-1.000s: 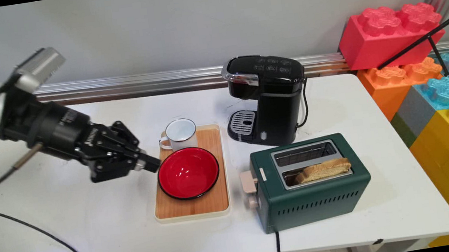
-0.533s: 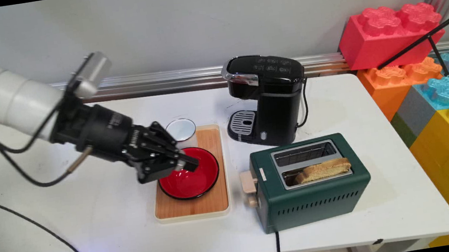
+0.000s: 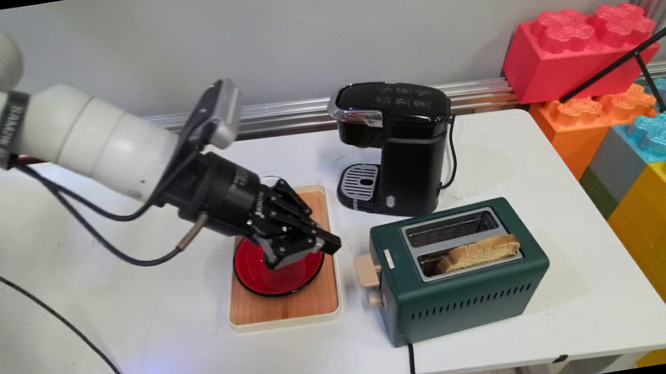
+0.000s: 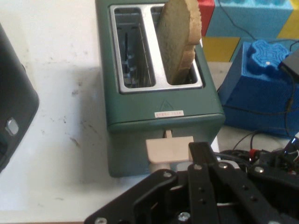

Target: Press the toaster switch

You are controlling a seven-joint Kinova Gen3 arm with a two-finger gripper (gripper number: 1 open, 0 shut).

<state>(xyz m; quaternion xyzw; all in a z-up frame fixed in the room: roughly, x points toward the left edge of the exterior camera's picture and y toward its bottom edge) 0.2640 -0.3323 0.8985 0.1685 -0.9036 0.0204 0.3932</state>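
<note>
Gripper (image 3: 326,244) looks closed: in main view the jaws come together to one black tip, nothing betw. them, nothing held. It touches nothing that I can see. It hangs tilted, pointing down and to the right, above the right rim of the red bowl (image 3: 280,274). No contact w/ bowl visible, though the height above it is hard to judge.

Bowl sits on a wooden tray (image 3: 284,306), mid-table (image 3: 134,342). The arm covers the tray's far-left part.

Just right of the tray is a green toaster (image 3: 470,297), its cream lever (image 3: 370,270) on the end facing the gripper. Hand view looks straight at that end: lever (image 4: 169,150) shows just left of the gripper's tip (image 4: 201,151), near but apart. A bread slice (image 3: 480,251) stands up out of the near slot, far slot empty.

Behind the toaster is a black coffee machine (image 3: 404,139), well apart from the gripper.
</note>
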